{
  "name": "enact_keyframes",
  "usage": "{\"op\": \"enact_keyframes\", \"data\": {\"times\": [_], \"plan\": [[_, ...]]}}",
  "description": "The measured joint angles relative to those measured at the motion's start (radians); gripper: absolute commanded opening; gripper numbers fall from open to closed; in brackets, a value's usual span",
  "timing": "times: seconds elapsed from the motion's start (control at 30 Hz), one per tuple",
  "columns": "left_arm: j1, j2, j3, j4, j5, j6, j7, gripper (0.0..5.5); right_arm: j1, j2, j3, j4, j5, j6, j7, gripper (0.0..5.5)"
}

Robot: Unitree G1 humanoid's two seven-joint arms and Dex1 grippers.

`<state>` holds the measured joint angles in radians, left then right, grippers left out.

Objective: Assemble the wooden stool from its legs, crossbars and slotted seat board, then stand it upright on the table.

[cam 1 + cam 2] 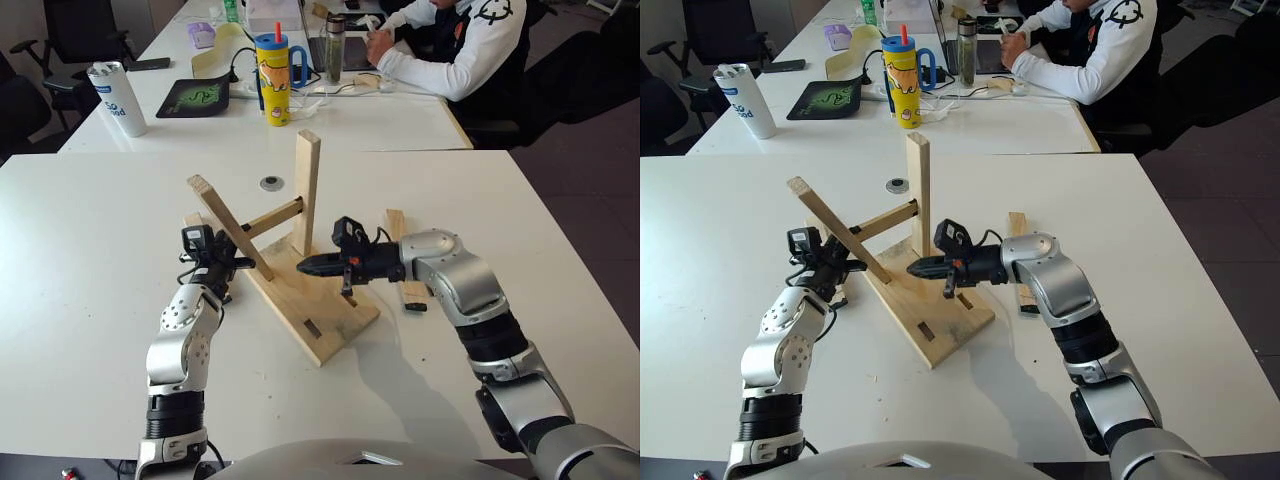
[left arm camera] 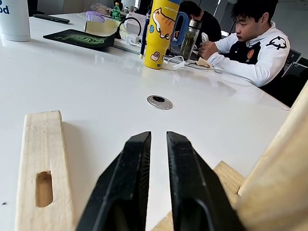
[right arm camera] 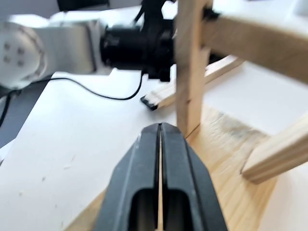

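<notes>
Smooth white table bearing flat, slotted, pale-wood seat board, lying beneath right gripper. Square-section upright leg standing just beyond its pressed-together fingertips, forearm reaching level. Tilted leg leaning beside left gripper, fingers slightly apart, clamping nothing. Crossbar joining both legs.

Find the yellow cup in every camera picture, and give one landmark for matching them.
Left eye view: the yellow cup stands near the top, left of centre.
Right eye view: the cup, same place.
Left wrist view: the cup at the top edge, near centre, cut off.
Right wrist view: looks across at the left arm instead.
Landmark: the round metal cap in the near table, in front of the cup.
</notes>
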<state>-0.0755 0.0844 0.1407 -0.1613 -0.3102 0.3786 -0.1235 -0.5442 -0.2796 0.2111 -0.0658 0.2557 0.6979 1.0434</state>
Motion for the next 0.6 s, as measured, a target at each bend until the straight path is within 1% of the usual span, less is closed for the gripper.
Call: {"op": "enact_keyframes", "data": {"times": [0.07,0.1,0.17,0.33,0.4,0.5,0.6], "plan": [[0.001,0.0,-0.001,0.003,0.001,-0.007,0.0,0.65,-0.055,0.023,-0.029,0.049,-0.015,-0.02,-0.082,0.0],[0.001,0.0,-0.002,0.005,0.002,-0.011,0.0,0.65,-0.075,0.021,-0.016,0.082,-0.053,-0.058,-0.117,0.0],[0.0,-0.001,-0.004,0.016,0.007,-0.017,0.001,0.65,-0.096,-0.007,0.047,0.176,-0.168,-0.146,-0.192,0.0],[-0.011,-0.007,-0.011,0.021,0.009,-0.022,0.005,0.65,-0.099,-0.069,0.148,0.368,-0.372,-0.246,-0.321,0.0],[-0.015,-0.012,-0.014,0.022,0.01,-0.023,0.009,0.65,-0.096,-0.111,0.181,0.382,-0.409,-0.269,-0.297,0.0],[-0.039,-0.024,-0.026,0.043,0.018,-0.034,0.012,0.65,-0.047,-0.195,0.261,0.303,-0.437,-0.312,-0.157,0.0],[-0.072,-0.03,-0.035,0.09,0.027,-0.056,0.012,0.65,0.009,-0.245,0.305,0.231,-0.436,-0.311,-0.048,0.0]]}}
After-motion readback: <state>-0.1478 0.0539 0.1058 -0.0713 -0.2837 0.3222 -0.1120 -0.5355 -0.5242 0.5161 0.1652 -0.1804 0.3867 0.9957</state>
